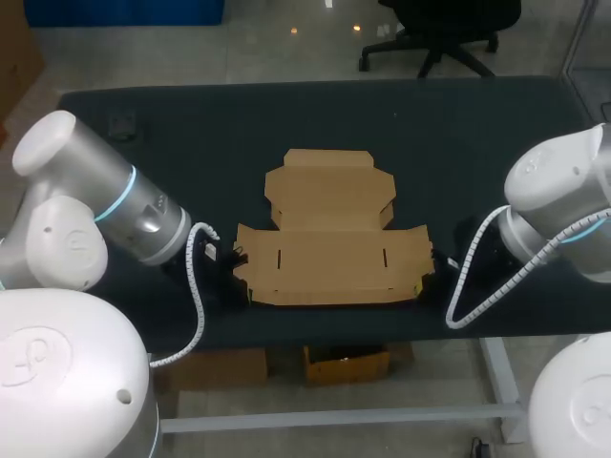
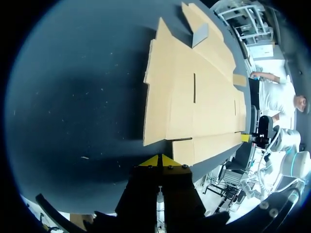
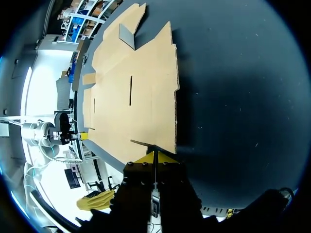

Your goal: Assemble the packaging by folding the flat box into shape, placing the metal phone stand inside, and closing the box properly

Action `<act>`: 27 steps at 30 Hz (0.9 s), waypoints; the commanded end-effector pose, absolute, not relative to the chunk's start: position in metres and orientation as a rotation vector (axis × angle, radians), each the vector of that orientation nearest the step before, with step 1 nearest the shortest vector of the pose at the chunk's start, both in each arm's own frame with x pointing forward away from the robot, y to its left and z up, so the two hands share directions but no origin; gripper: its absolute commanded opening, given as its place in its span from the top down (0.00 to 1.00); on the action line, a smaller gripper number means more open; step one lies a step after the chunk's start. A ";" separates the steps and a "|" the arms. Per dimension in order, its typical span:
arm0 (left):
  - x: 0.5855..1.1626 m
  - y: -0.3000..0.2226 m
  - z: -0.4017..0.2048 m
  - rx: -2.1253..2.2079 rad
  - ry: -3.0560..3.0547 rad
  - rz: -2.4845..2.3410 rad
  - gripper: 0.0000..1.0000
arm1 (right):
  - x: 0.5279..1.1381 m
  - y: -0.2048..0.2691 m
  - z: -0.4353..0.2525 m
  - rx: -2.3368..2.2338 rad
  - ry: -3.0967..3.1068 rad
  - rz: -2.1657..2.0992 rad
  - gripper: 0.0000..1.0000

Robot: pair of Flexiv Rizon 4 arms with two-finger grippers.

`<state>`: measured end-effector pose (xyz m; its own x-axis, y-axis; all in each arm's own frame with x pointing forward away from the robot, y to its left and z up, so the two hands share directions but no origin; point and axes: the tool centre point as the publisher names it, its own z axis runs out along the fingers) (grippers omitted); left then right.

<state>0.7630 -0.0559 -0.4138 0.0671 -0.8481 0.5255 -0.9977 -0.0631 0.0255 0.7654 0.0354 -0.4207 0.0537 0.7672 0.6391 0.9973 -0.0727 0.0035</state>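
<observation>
The flat box (image 1: 329,258) lies mid-table (image 1: 477,124), its long axis running across between my arms, each end just ahead of my left gripper (image 2: 159,160) and right gripper (image 3: 155,158), equally near, both pinched closed and empty.

The head view looks down from behind onto the dark table (image 1: 191,124). The wrist views skim low from opposite ends, sharing the flat brown cardboard box (image 2: 214,107).
</observation>
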 end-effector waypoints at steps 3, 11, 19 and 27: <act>0.764 -0.059 -0.415 1.960 -1.843 0.536 1.00 | 0.765 0.036 -0.422 -1.890 -1.754 -0.693 1.00; 0.764 -0.063 -0.414 1.947 -1.853 0.538 1.00 | 0.765 0.038 -0.421 -1.889 -1.751 -0.696 1.00; 0.762 -0.065 -0.409 1.933 -1.874 0.550 1.00 | 0.765 0.038 -0.416 -1.896 -1.754 -0.706 1.00; 0.762 -0.066 -0.406 1.923 -1.891 0.553 1.00 | 0.767 0.039 -0.415 -1.896 -1.755 -0.710 1.00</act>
